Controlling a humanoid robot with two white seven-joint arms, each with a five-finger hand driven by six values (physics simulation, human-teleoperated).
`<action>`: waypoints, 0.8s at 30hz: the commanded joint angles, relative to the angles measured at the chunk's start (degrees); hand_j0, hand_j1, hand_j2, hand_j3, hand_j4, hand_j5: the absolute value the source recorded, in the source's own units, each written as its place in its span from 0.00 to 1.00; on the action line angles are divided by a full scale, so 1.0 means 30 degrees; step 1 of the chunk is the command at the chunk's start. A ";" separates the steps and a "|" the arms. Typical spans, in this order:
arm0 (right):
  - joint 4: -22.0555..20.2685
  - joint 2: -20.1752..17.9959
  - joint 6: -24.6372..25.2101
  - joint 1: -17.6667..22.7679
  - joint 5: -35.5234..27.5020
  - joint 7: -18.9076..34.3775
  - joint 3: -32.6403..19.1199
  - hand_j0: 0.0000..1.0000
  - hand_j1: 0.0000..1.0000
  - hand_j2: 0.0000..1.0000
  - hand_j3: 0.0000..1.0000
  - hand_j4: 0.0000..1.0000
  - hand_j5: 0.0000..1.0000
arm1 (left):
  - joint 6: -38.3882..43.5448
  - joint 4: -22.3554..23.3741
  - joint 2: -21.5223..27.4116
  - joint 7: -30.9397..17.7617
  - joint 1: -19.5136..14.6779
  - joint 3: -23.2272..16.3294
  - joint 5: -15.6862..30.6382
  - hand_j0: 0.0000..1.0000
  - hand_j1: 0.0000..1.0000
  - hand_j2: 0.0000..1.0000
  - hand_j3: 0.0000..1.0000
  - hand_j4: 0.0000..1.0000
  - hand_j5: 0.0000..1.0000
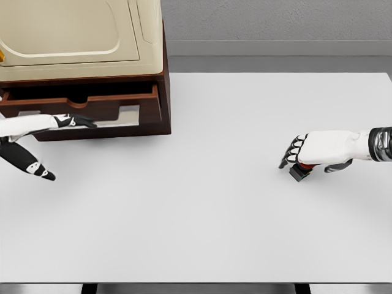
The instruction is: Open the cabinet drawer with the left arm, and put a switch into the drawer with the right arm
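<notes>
I am seeing a wide, flat white table top (220, 220) filling most of my view. Behind its far edge I am looking at a grey textured wall (275, 18) with a paler grey strip (275, 48) running along its base.

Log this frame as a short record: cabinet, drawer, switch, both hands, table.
cabinet: dark brown wooden cabinet at the table's far left, a cream appliance on top
drawer: brown wooden drawer, partly pulled out
switch: small black switch with a red top, on the table at right, outside the drawer
left hand: white and black left hand at the drawer front, fingers extended, holding nothing visible
right hand: white right hand over the switch, fingers curled down around it
table: white tabletop
</notes>
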 commanded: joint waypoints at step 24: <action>-0.0148 -0.0014 0.0040 0.0000 -0.0187 -0.0005 0.0011 0.78 0.78 0.78 0.78 0.78 0.78 | -0.4415 -0.0077 0.2228 -0.0087 0.0000 -0.2124 0.1984 1.00 1.00 1.00 1.00 1.00 1.00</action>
